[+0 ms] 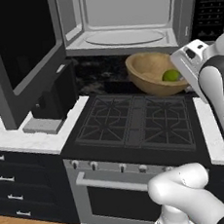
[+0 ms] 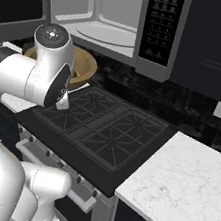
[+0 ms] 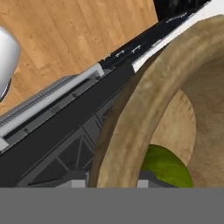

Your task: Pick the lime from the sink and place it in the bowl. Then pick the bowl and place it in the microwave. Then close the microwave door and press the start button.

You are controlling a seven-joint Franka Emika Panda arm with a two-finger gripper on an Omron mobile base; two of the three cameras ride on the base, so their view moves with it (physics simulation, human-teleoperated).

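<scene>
The tan wooden bowl [image 1: 151, 70] hangs tilted in the air over the back of the stove, just below the open microwave [image 1: 123, 15]. The lime [image 1: 171, 75] lies inside it, low against the wall [image 3: 168, 166]. My gripper [image 3: 113, 180] is shut on the bowl's rim [image 3: 131, 127], one finger on each side of it. The hand [image 1: 191, 59] comes in from the bowl's right. The microwave door [image 1: 19, 45] stands swung out to the left. Its glass turntable [image 1: 124, 37] is bare. The dark button panel [image 2: 158, 26] is at the microwave's right. The sink is out of view.
A black cooktop [image 1: 134, 121] with grates lies under the bowl, with an oven handle [image 1: 111, 182] at its front. A black coffee machine [image 1: 54, 98] stands on the left counter [image 1: 8, 129] under the door. A marble counter [image 2: 180, 194] runs to the right.
</scene>
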